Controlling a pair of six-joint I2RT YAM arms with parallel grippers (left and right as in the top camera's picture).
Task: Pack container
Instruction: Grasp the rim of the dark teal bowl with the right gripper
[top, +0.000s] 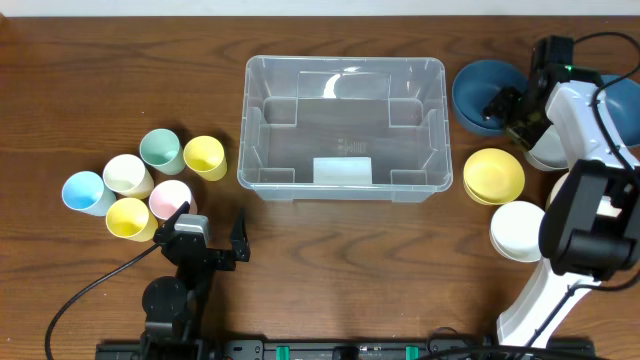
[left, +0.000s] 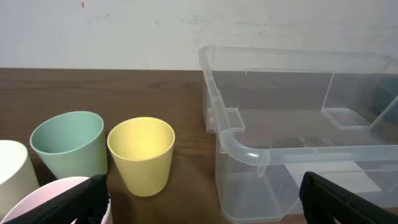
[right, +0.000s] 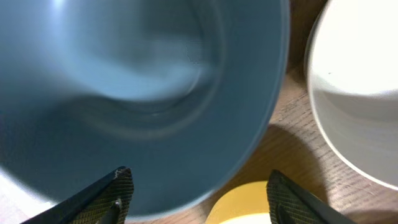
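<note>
The clear plastic container (top: 252, 130) stands empty at the table's middle, with a pale label on its near wall. It also shows in the left wrist view (left: 244, 149). My left gripper (top: 212, 230) is open and empty near the front edge, right of the cups; in its own view (left: 205, 208) it faces a yellow cup (left: 141, 154) and the container's corner. My right gripper (top: 508, 108) is open over the right rim of a dark blue bowl (top: 478, 92). In the right wrist view (right: 199, 199) that bowl's (right: 124, 74) rim lies between the open fingers.
Several cups stand at the left: blue (top: 84, 192), white (top: 127, 174), green (top: 160, 150), yellow (top: 204, 156), pink (top: 168, 197), yellow (top: 129, 217). At the right are a yellow bowl (top: 494, 175), a white bowl (top: 516, 230) and another white bowl (right: 354, 93) beside the right arm.
</note>
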